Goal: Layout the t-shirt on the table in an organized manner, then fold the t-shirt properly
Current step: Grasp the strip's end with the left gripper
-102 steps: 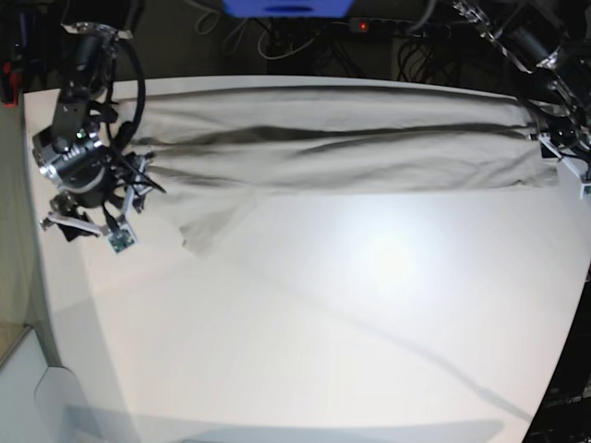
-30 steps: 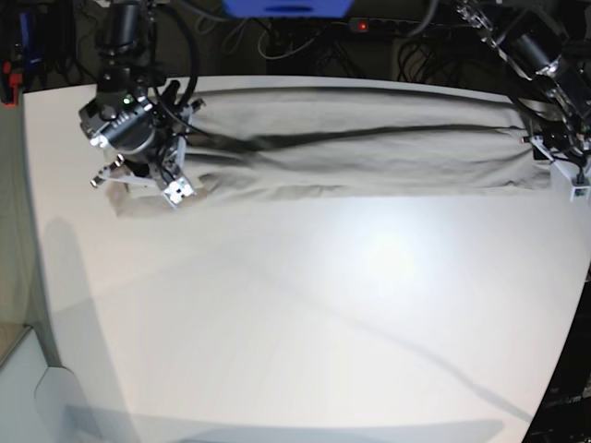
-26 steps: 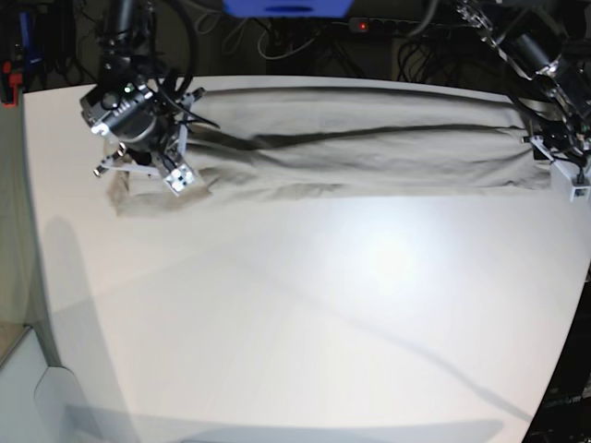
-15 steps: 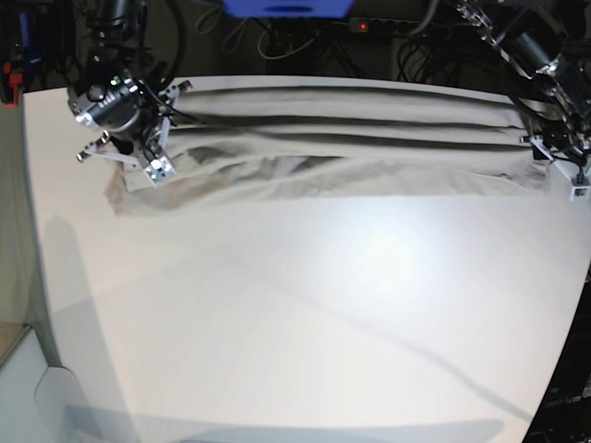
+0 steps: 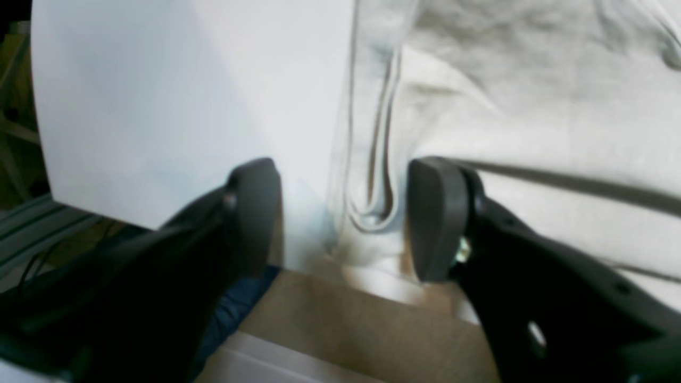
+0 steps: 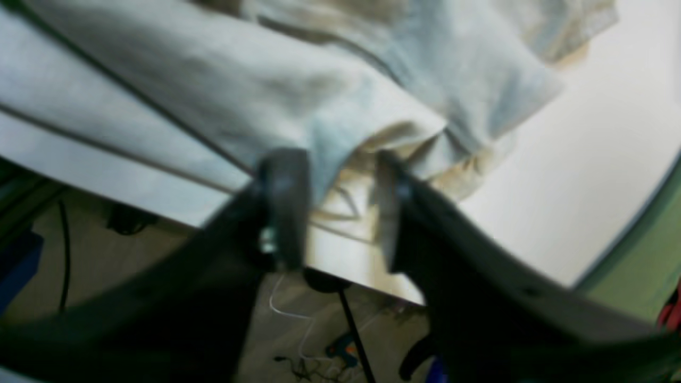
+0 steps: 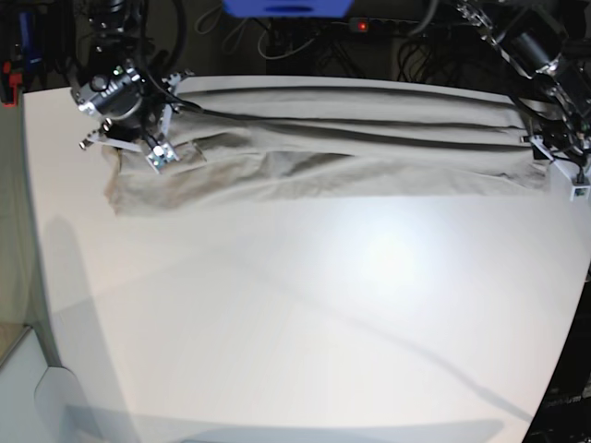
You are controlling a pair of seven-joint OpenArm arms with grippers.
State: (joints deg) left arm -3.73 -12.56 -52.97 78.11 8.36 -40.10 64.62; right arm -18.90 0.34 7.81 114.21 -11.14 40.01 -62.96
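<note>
The beige t-shirt point(image 7: 369, 157) lies stretched in a long band across the far part of the white table point(image 7: 323, 323), with long ridges running along it. My right gripper point(image 7: 122, 149) is at the shirt's left end, raised a little; in the right wrist view this gripper point(image 6: 335, 207) is partly open, with the shirt's edge between its fingers, and the picture is blurred. My left gripper point(image 7: 565, 171) is at the shirt's right end. In the left wrist view it point(image 5: 346, 218) is open, and the shirt's point(image 5: 532, 106) folded edge lies between its fingers.
Both shirt ends are close to the table's edges; bare table point(image 5: 159, 96) shows left of the cloth in the left wrist view. Behind the table are a blue object point(image 7: 286, 7), a power strip point(image 7: 369, 26) and cables. The floor shows under the right gripper.
My right gripper moved back and a little to the right, taking the shirt's end with it. Long ridges formed across the shirt. The left arm stayed still.
</note>
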